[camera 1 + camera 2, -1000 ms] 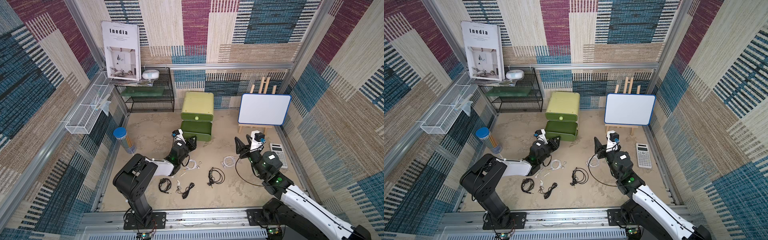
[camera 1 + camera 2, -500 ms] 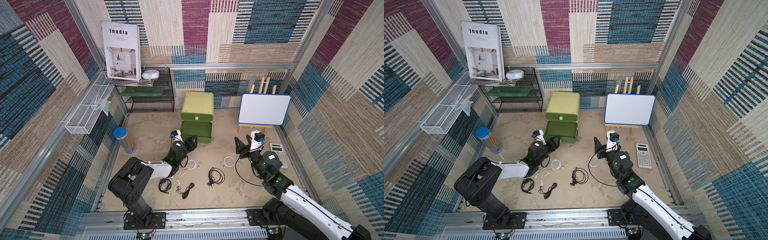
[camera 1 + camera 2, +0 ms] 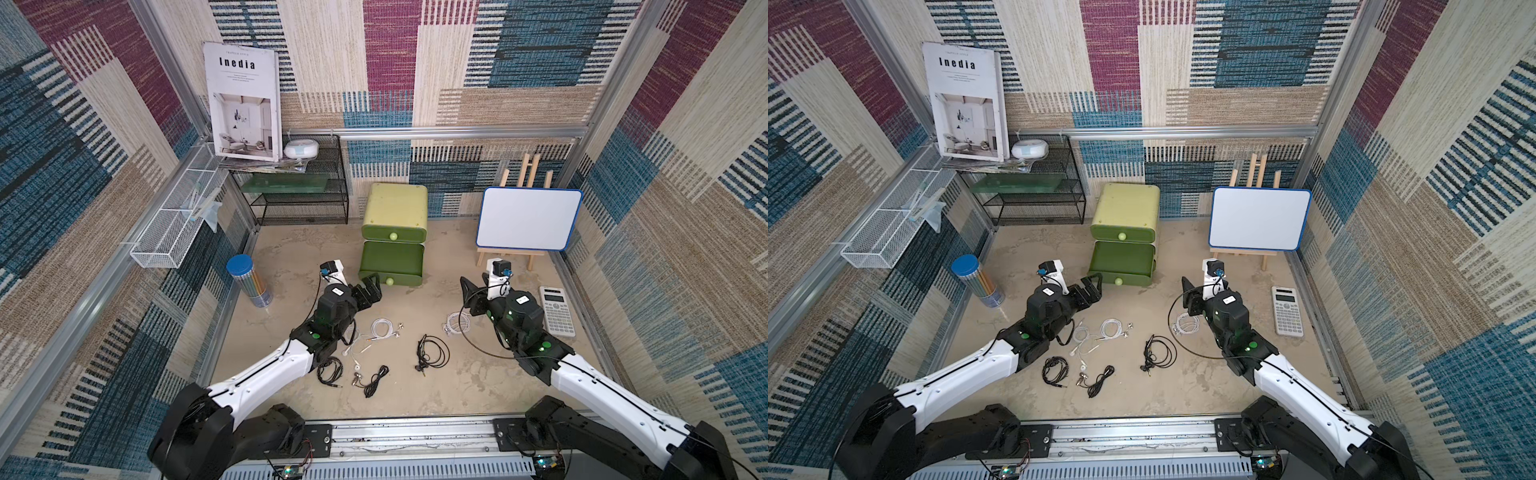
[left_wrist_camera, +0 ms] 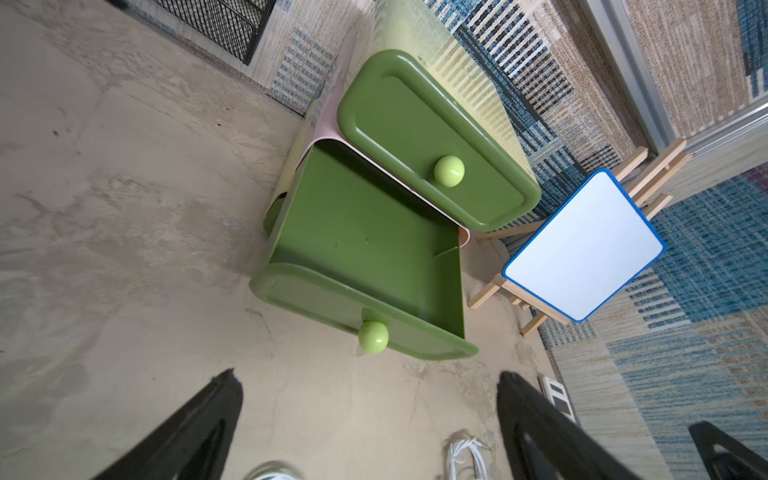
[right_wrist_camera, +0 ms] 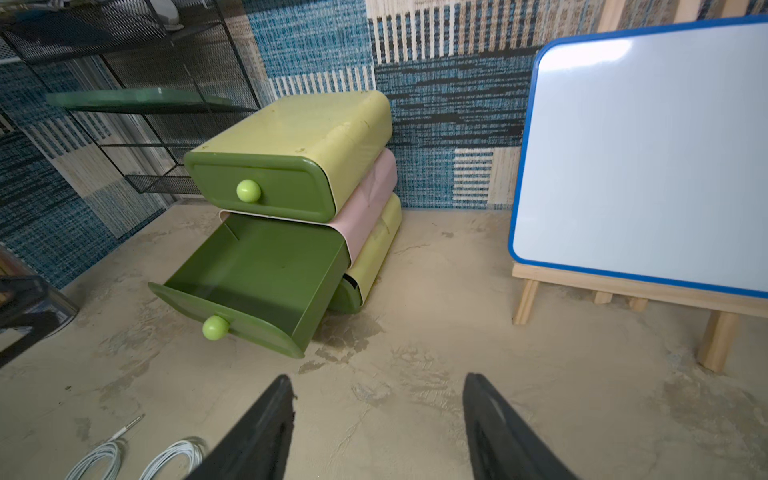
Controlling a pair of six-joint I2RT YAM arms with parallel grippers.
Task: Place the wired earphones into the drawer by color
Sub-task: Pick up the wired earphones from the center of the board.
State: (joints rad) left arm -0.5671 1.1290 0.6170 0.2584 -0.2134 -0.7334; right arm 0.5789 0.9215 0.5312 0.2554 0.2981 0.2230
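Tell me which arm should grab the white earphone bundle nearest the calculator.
Right. The right gripper stands open close beside that white earphone bundle; the left gripper is over at the open drawer, farther away.

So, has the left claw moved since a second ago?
Yes. The left claw has drawn back slightly from the green cabinet toward the blue-lidded pencil tube, and its jaws now stand open.

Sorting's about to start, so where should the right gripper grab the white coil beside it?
Pinch the white coil across its bundled loops, from straight above: it lies flat, strands gathered, so one closing probably catches them all.
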